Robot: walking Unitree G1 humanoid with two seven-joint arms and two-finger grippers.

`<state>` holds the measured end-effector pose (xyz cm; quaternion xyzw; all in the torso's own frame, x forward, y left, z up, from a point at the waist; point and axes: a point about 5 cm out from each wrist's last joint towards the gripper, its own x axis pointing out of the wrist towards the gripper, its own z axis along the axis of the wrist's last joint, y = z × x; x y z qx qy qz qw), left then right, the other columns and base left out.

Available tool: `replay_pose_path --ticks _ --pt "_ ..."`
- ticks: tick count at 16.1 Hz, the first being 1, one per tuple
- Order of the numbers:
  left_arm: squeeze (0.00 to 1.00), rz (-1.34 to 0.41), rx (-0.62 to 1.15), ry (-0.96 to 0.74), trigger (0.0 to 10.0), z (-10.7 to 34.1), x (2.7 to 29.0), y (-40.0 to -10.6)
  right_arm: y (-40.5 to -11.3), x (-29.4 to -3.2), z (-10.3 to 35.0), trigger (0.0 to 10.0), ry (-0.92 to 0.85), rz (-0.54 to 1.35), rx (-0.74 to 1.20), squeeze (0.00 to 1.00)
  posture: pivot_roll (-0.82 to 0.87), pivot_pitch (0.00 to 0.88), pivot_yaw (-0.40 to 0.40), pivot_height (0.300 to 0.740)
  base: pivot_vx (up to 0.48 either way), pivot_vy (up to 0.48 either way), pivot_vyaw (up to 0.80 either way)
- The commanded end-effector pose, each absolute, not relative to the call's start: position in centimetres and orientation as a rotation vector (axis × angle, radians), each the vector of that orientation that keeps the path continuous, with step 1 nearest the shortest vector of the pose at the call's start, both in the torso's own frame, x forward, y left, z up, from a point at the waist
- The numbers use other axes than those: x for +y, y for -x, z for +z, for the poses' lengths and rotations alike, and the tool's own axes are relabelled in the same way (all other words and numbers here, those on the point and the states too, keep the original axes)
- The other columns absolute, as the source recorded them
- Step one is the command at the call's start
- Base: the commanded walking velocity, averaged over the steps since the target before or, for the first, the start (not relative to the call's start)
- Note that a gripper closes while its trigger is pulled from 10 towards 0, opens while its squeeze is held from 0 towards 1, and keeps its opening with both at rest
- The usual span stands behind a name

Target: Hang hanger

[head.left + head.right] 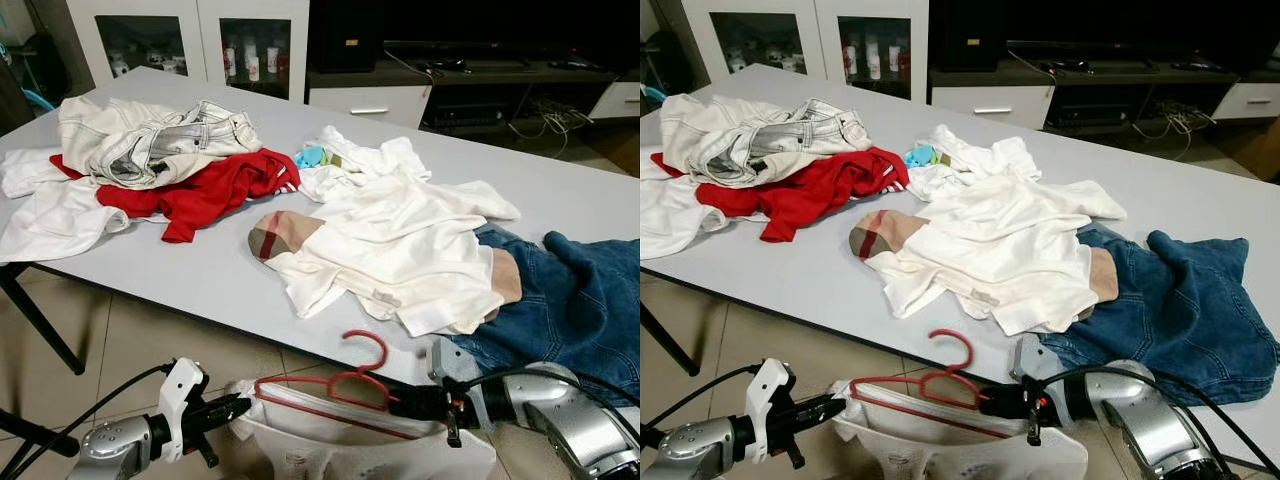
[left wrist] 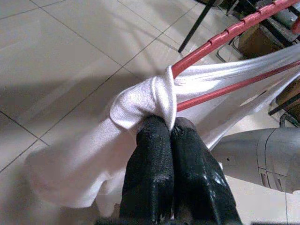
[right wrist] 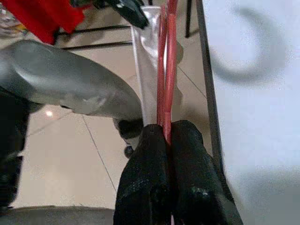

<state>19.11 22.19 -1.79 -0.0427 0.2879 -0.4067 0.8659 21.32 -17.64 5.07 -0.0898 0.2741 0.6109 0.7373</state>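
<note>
The left gripper (image 1: 243, 405) pinches the white garment (image 1: 330, 450) bunched over the end of the red hanger (image 1: 335, 385), just below the worktop (image 1: 200, 270) near edge. The right gripper (image 1: 400, 402) clamps the hanger's right arm close beside the hook. Judging by this, keep both grips firm and the hanger level, hook (image 1: 368, 350) uppermost, so the cloth cannot slide off while carried to a rail.

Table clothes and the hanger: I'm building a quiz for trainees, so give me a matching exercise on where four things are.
Things:
1. red hanger
2. blue jeans
3. red garment
4. pale jeans

Places:
A. heaped at the table's far left, on the red cloth
B. held in front of the table edge
C. on the table's right end
D. under the pale heap, spread toward the table's middle

Pairs: 1-B, 2-C, 3-D, 4-A
</note>
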Motion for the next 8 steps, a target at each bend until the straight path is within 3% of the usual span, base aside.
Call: replay_pose_path --ticks 1,4,8 --pt "0.0 -0.868 0.607 0.086 0.0 -1.9 21.9 -18.9 -21.5 -17.8 6.0 0.0 0.197 1.357 0.562 0.0 0.02 0.0 -0.05 0.74 0.0 0.0 0.0" --pt "0.0 -0.808 0.638 0.104 0.0 -2.4 22.8 -18.4 -19.4 -18.1 5.3 0.0 0.246 1.472 0.642 0.0 0.03 0.0 -0.052 0.74 0.0 0.0 0.0" --pt "0.0 -0.767 0.699 0.099 0.0 -3.1 24.1 -17.4 -19.6 -18.5 4.9 0.0 0.3 1.424 0.681 0.0 0.02 0.0 -0.049 0.74 0.0 0.0 0.0"
